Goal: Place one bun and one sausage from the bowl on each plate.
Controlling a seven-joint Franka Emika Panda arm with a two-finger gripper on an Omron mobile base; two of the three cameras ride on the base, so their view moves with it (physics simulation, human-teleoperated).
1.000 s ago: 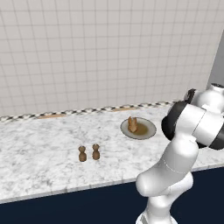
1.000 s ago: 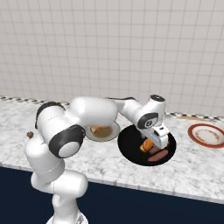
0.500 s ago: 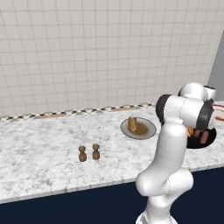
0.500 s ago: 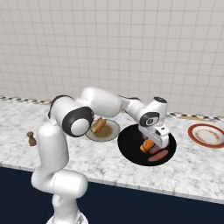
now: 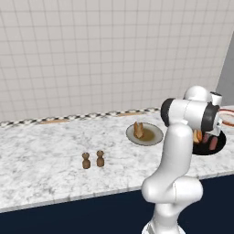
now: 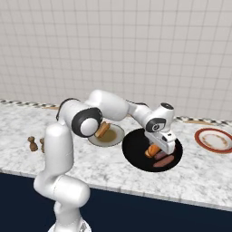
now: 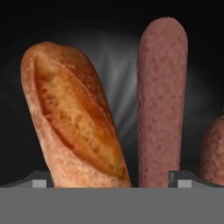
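I'm hovering the gripper (image 6: 159, 149) low over the black bowl (image 6: 136, 146) at centre-right of the right base view, jaws spread wide, gripping nothing. Hand view: bun (image 7: 74, 118) sitting left, sausage (image 7: 161, 100) beside it. Beige plate (image 6: 113, 137) is already holding a bun; red-rimmed plate (image 6: 214, 140) is sitting far right.

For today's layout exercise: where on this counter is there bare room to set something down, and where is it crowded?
Free: marble left of the shakers, and between them and the beige plate. Crowded: the bowl, where the open gripper sits over a bun and sausages.
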